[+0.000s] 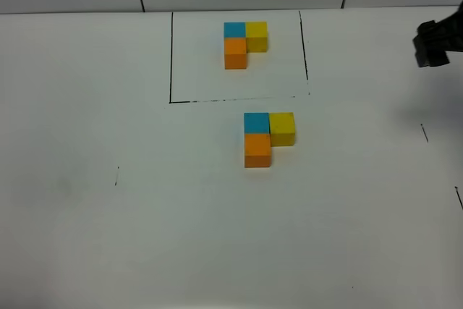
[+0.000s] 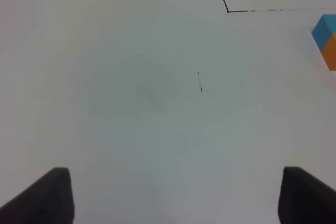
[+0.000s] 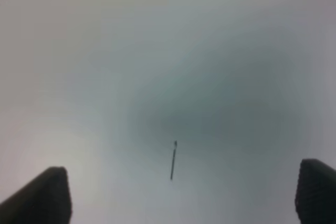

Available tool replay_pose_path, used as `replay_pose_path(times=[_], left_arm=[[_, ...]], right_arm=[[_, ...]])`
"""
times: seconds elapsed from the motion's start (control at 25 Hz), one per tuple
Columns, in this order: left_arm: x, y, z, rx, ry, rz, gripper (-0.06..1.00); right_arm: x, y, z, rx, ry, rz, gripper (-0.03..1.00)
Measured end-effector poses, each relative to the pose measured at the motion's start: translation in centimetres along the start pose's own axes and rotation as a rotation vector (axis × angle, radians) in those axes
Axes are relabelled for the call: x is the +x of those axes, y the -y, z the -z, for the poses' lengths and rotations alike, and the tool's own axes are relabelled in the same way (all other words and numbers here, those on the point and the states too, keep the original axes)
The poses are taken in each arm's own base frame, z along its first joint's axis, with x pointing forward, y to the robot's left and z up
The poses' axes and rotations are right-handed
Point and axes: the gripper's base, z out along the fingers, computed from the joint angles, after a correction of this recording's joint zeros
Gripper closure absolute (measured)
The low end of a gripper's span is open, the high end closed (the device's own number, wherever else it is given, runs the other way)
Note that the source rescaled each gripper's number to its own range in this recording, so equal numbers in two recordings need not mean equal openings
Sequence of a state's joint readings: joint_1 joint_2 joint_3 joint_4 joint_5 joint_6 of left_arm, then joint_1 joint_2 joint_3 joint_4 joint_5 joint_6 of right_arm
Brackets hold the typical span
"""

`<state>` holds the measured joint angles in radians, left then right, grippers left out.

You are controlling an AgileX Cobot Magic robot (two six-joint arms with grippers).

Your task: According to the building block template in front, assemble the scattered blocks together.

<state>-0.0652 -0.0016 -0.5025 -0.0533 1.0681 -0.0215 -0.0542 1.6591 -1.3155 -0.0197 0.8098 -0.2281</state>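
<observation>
Your three scattered blocks [image 1: 264, 137] sit joined in an L on the tabletop [image 1: 145, 236], just in front of the black-framed building block template [image 1: 243, 43]: blue cube [image 1: 256, 122] touching yellow cube [image 1: 282, 127] beside it and orange cube [image 1: 257, 149] in front, matching the framed trio. Task looks complete.

Left pincer [image 2: 173, 195]: jaws wide, nothing between them, over bare tabletop. Right pincer [image 3: 184, 195]: jaws wide, empty, well off to the right.

Risk: if you sweep either arm back low over the centre, a finger could clip the assembled cubes and break the contact. No containers present.
</observation>
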Motion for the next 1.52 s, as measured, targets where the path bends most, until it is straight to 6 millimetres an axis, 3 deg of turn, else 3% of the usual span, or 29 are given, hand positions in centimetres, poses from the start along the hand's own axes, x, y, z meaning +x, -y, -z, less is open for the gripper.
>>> replay_pose_path(times=[0.4,0.76,1.12,1.52], left_arm=[[0.0,0.0,0.0,0.0,0.0,0.0,0.27],[0.0,0.0,0.0,0.0,0.0,0.0,0.27],[0.0,0.0,0.0,0.0,-0.001,0.0,0.27],[0.0,0.0,0.0,0.0,-0.001,0.0,0.27]], right_arm=[[8.9,-0.5,10.2,0.072,0.152,-0.106,0.15],[18.0,-3.4,16.5,0.087,0.291,-0.195,0.13],[24.6,-5.7,18.1,0.091,0.416,-0.237,0.13],[28.8,-7.5,16.8,0.039,0.512,-0.259,0.13]])
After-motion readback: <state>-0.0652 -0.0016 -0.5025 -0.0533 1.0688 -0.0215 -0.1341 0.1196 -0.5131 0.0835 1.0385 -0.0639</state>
